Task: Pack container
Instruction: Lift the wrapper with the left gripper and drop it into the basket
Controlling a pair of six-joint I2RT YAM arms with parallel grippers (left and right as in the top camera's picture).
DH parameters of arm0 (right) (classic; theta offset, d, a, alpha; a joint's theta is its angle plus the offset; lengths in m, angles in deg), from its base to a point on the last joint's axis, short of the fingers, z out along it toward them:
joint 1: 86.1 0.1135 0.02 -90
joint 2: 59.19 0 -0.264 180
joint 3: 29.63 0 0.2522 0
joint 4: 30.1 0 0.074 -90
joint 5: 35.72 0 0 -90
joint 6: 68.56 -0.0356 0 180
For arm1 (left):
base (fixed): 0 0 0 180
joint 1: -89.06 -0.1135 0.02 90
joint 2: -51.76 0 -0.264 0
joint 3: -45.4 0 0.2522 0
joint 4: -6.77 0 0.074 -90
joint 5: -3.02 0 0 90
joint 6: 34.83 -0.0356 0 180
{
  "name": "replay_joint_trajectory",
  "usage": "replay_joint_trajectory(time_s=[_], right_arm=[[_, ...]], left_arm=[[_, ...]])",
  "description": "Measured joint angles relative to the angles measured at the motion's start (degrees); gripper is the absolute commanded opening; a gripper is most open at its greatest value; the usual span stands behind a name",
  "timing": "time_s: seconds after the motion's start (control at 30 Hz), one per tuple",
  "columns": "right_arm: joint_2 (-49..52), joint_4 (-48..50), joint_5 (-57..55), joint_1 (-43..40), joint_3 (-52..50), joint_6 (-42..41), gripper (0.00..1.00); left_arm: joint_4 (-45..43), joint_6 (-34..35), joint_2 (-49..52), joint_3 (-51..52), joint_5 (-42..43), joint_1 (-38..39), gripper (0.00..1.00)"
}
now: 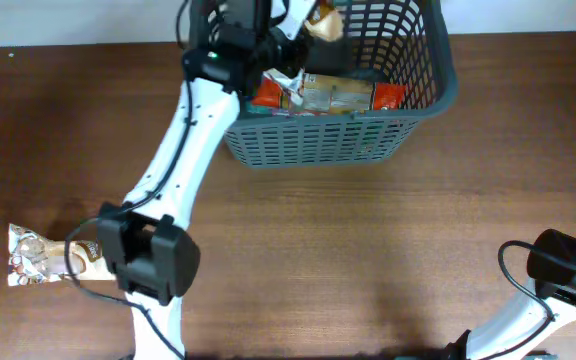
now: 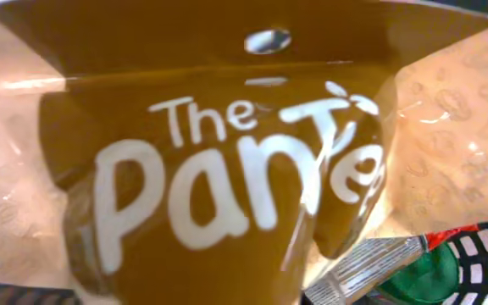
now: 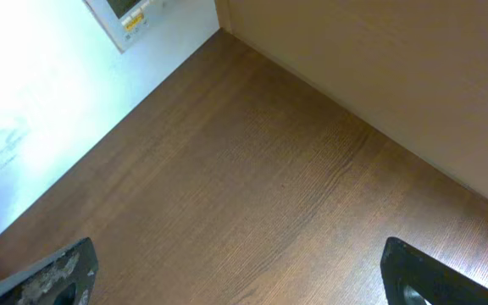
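The dark grey lattice basket (image 1: 348, 140) stands at the far middle of the table. My left gripper (image 1: 303, 28) reaches over its left rim and is shut on a brown snack packet (image 1: 324, 22), held above the basket's inside. In the left wrist view the packet (image 2: 227, 169) fills the frame, brown with white lettering and clear sides, and my fingers are hidden behind it. An orange and beige packet (image 1: 333, 95) lies inside the basket. My right gripper (image 3: 244, 284) is open and empty above bare table.
A white and brown snack packet (image 1: 43, 255) lies on the table at the near left, beside the left arm's base. The right arm (image 1: 568, 265) sits at the near right corner. A wall and a white panel (image 3: 41, 102) border the table there.
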Motion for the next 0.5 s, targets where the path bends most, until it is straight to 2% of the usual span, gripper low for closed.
replay_joint_trajectory(time_s=[0.27,0.3,0.33,0.4,0.43,0.5], right_arm=[[0.00,0.00,0.00,0.00,0.00,-0.04,0.99],[0.00,0.00,0.00,0.00,0.00,-0.04,0.99],[0.00,0.00,0.00,0.00,0.00,-0.02,0.99],[0.00,0.00,0.00,0.00,0.00,-0.02,0.99],[0.00,0.00,0.00,0.00,0.00,-0.07,0.99],[0.00,0.00,-0.02,0.00,0.00,0.00,0.99]], left_arm=[[3.65,0.22,4.61,0.00,0.44,1.60,0.08],[4.50,0.22,5.11,0.00,0.44,1.60,0.16],[5.33,0.22,5.49,0.00,0.66,1.60,0.33],[6.60,0.48,6.03,0.00,0.63,1.60,0.57],[7.10,0.61,6.23,0.00,0.68,1.60,0.65],[7.23,0.63,6.29,0.00,0.63,1.60,0.67]])
